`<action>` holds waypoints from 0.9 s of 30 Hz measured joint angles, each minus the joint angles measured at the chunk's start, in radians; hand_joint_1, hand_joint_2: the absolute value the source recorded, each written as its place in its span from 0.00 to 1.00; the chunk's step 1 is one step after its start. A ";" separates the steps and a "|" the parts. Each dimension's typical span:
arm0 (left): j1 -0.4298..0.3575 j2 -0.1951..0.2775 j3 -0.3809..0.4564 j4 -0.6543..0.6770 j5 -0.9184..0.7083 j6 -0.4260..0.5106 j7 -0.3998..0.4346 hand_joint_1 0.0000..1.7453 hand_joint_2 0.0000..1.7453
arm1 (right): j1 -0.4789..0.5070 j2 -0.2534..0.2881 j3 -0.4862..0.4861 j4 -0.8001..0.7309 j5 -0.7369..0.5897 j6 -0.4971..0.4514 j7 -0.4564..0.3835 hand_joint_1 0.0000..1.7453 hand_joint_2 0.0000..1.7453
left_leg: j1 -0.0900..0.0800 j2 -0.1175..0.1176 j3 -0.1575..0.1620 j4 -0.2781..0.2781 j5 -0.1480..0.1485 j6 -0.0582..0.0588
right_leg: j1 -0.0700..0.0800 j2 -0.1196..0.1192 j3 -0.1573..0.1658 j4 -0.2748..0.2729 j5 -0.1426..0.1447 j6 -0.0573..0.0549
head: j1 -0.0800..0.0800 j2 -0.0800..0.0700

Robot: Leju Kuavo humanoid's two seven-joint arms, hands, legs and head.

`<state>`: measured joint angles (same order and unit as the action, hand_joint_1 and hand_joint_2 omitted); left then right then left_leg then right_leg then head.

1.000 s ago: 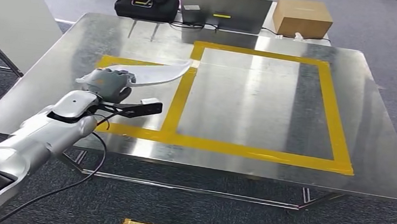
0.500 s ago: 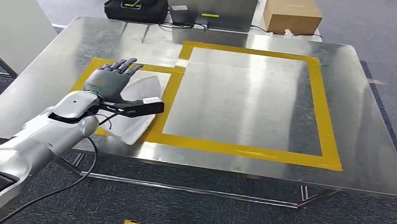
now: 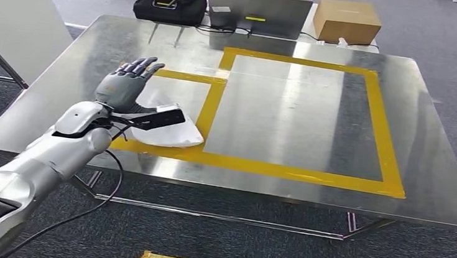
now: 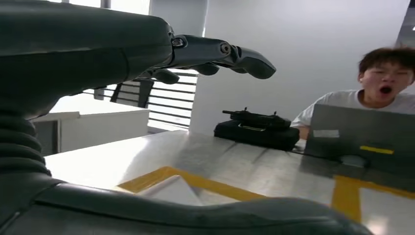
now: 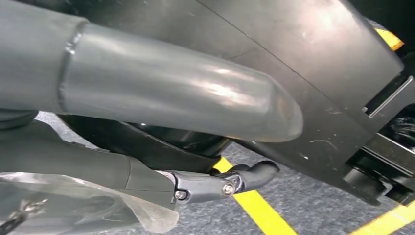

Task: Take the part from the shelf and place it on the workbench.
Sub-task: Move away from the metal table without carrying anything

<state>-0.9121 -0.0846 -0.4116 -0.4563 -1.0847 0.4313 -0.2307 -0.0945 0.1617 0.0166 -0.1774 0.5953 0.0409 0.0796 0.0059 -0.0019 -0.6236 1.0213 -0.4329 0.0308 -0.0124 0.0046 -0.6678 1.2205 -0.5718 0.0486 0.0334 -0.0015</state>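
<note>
The white part point(image 3: 173, 130) lies flat on the steel table point(image 3: 285, 165), inside the smaller yellow tape square point(image 3: 209, 108), its near edge just beside the near strip of that tape. That is presumably the marked drop spot, so the placing looks done.

The left hand point(image 3: 123, 85) hangs at the left side of the part, released, fingers spread and stretched forward with nothing between them (the left wrist view shows the fingertips point(image 4: 244, 58) held out level over the table). Lifted clear like this, it can draw back without dragging the part off its mark.

The right hand point(image 5: 161, 103) hangs low beside the robot's body over the carpet; its fingers seem curled in with nothing in them, though the view is too close to be sure, so I cannot tell its state.

Beyond the tape square, at the table's far edge, sit a black case point(image 3: 168, 5), a laptop point(image 3: 258, 13) with a person point(image 4: 384, 88) behind it, and a cardboard box point(image 3: 348, 21).
</note>
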 joint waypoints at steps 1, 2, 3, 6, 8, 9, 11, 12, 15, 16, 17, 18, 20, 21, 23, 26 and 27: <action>0.013 -0.001 0.012 -0.026 0.026 0.004 -0.025 0.00 0.00 | 0.001 0.000 -0.005 0.000 -0.001 0.000 0.000 0.00 0.00 | 0.000 0.000 0.000 0.001 0.001 -0.002 | 0.000 0.000 0.040 -0.073 0.029 -0.001 | 0.000 0.000; 0.027 -0.001 0.022 -0.056 0.051 0.004 -0.046 0.00 0.00 | 0.002 0.000 -0.010 0.000 -0.002 0.000 0.000 0.00 0.00 | -0.002 -0.001 -0.002 0.003 0.003 -0.005 | 0.000 0.000 0.077 -0.140 0.051 -0.004 | 0.000 0.000; 0.043 -0.002 0.029 -0.090 0.073 0.002 -0.062 0.00 0.00 | 0.003 0.000 -0.014 0.000 -0.003 0.000 0.000 0.00 0.00 | -0.004 -0.002 -0.006 0.005 0.006 -0.009 | 0.001 0.000 0.102 -0.185 0.062 -0.007 | 0.000 0.000; 0.106 -0.004 0.033 -0.210 0.116 -0.014 -0.086 0.00 0.00 | 0.007 0.000 -0.023 0.000 0.002 0.000 0.000 0.00 0.00 | -0.006 -0.002 -0.014 0.006 0.017 -0.026 | 0.002 0.003 0.109 -0.207 0.071 -0.020 | -0.001 0.000; 0.149 -0.004 0.028 -0.294 0.133 -0.026 -0.091 0.00 0.00 | 0.010 0.000 -0.031 0.000 0.007 0.000 0.001 0.00 0.00 | -0.004 -0.002 -0.024 0.028 -0.010 -0.037 | -0.001 0.001 0.101 -0.208 0.083 -0.035 | -0.003 0.000; 0.167 -0.003 0.025 -0.333 0.142 -0.030 -0.093 0.00 0.00 | 0.011 0.000 -0.034 0.000 0.008 0.000 0.002 0.00 0.00 | -0.003 -0.002 -0.036 0.065 -0.044 -0.041 | -0.002 0.000 0.095 -0.210 0.090 -0.043 | -0.004 0.000; 0.199 -0.003 0.020 -0.404 0.158 -0.035 -0.097 0.00 0.00 | 0.011 0.000 -0.039 0.000 0.009 0.000 0.004 0.00 0.00 | -0.001 -0.001 -0.075 0.193 -0.132 -0.049 | -0.002 -0.003 0.077 -0.209 0.103 -0.050 | -0.007 0.000; 0.214 -0.002 0.016 -0.434 0.163 -0.038 -0.098 0.00 0.00 | 0.012 -0.001 -0.041 0.000 0.009 0.000 0.005 0.00 0.00 | 0.000 -0.001 -0.089 0.253 -0.164 -0.051 | -0.001 -0.004 0.068 -0.209 0.110 -0.051 | -0.007 0.000; 0.248 0.001 0.005 -0.502 0.169 -0.042 -0.099 0.00 0.00 | 0.013 -0.002 -0.045 0.000 0.009 0.000 0.006 0.00 0.00 | 0.000 -0.001 -0.034 0.232 -0.160 -0.046 | 0.001 -0.005 0.039 -0.208 0.132 -0.048 | -0.007 0.000; 0.252 0.002 0.002 -0.521 0.169 -0.043 -0.099 0.00 0.00 | 0.013 -0.002 -0.047 0.000 0.009 0.000 0.006 0.00 0.00 | -0.001 -0.001 0.018 0.158 -0.136 -0.041 | 0.002 -0.005 0.032 -0.208 0.139 -0.046 | -0.006 0.000; 0.254 0.003 0.000 -0.537 0.170 -0.043 -0.099 0.00 0.00 | 0.012 -0.002 -0.049 0.000 0.009 0.000 0.006 0.00 0.00 | -0.003 -0.001 0.066 0.082 -0.119 -0.036 | 0.004 -0.005 0.026 -0.207 0.145 -0.041 | -0.006 0.000; 0.254 0.003 -0.001 -0.551 0.170 -0.043 -0.099 0.00 0.00 | 0.012 -0.002 -0.050 0.000 0.009 -0.001 0.006 0.00 0.00 | -0.005 -0.002 0.101 0.024 -0.106 -0.031 | 0.005 -0.005 0.022 -0.206 0.152 -0.037 | -0.006 0.000; 0.257 0.004 -0.003 -0.571 0.171 -0.045 -0.099 0.00 0.00 | 0.012 -0.002 -0.051 0.000 0.009 -0.001 0.006 0.00 0.00 | -0.012 -0.002 0.119 -0.018 -0.098 -0.021 | 0.005 -0.006 0.017 -0.208 0.166 -0.025 | -0.005 0.000; 0.259 0.004 -0.004 -0.577 0.173 -0.046 -0.100 0.00 0.00 | 0.013 -0.002 -0.052 0.000 0.009 -0.001 0.006 0.00 0.00 | -0.013 -0.002 0.114 -0.017 -0.090 -0.015 | 0.003 -0.007 0.016 -0.211 0.174 -0.019 | -0.005 0.000; 0.265 0.005 -0.007 -0.592 0.188 -0.049 -0.107 0.00 0.00 | 0.014 -0.003 -0.056 0.000 0.009 -0.003 0.008 0.00 0.00 | -0.011 0.001 0.100 -0.022 -0.068 -0.002 | 0.001 -0.005 0.003 -0.202 0.158 -0.008 | -0.004 0.000; 0.293 0.004 -0.014 -0.644 0.241 -0.062 -0.127 0.00 0.00 | 0.015 -0.005 -0.062 0.000 0.007 -0.008 0.012 0.00 0.00 | -0.006 0.005 0.062 -0.028 -0.032 0.012 | 0.000 -0.005 -0.042 -0.064 0.021 0.001 | 0.000 0.000; 0.311 0.005 -0.017 -0.669 0.265 -0.071 -0.133 0.00 0.00 | 0.015 -0.005 -0.064 0.000 0.006 -0.010 0.014 0.00 0.00 | -0.007 0.006 0.048 -0.027 -0.022 0.013 | 0.000 -0.005 -0.053 0.000 -0.017 0.004 | 0.001 0.000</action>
<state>-0.6011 -0.0799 -0.4286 -1.1252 -0.8198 0.3607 -0.3638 -0.0792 0.1564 -0.0475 -0.1770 0.6013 0.0308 0.0934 -0.0007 0.0039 -0.5759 0.9939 -0.4551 0.0438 -0.0123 -0.0001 -0.7203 1.2209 -0.5888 0.0523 0.0346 -0.0015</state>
